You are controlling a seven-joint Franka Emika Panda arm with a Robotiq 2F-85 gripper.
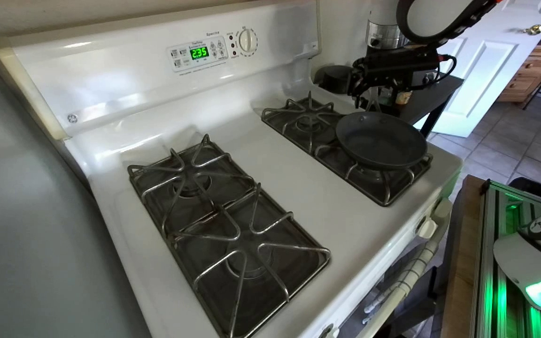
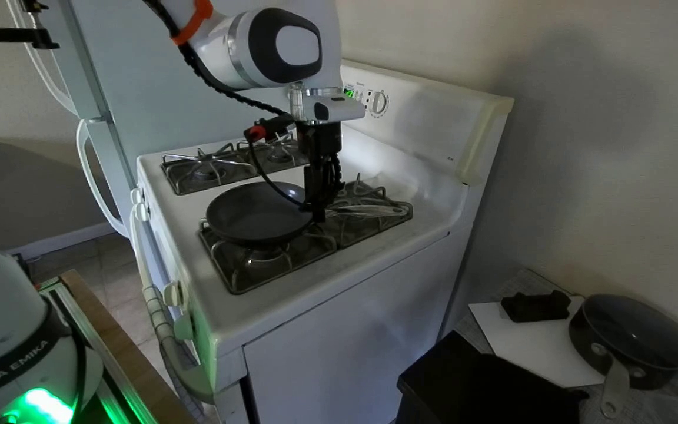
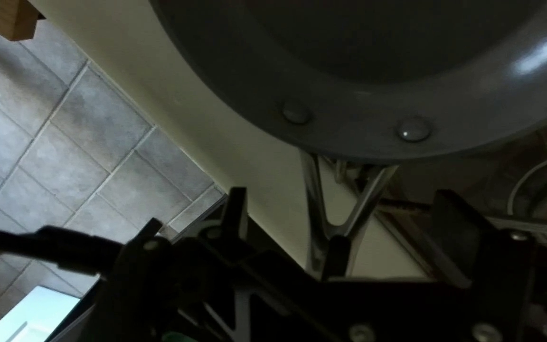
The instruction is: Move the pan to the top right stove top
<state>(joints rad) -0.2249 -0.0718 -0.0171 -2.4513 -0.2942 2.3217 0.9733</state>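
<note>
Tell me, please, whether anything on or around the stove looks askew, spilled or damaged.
I see no spill or breakage, and the frying pan sits upright on the right grate. Only the end caps of the white backguard look odd: yellowish against it, perhaps discoloured, though that may just be their colour.

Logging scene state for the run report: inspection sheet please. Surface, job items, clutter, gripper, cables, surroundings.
Surface: glossy white range top.
Job items: shallow round dark-grey pan with forked metal handle, on the dark front-right burner; dark metal-grated rear-right burner, by the white control panel, not reached yet.
Clutter: deep dark pot beside the range.
Grippers: black two-finger gripper open, fingers either side of the handle, gaps visible.
Cables: thin black cable loops beside the gripper; pan contact unclear.
Surroundings: white panelled door, grey tiled floor.
</note>
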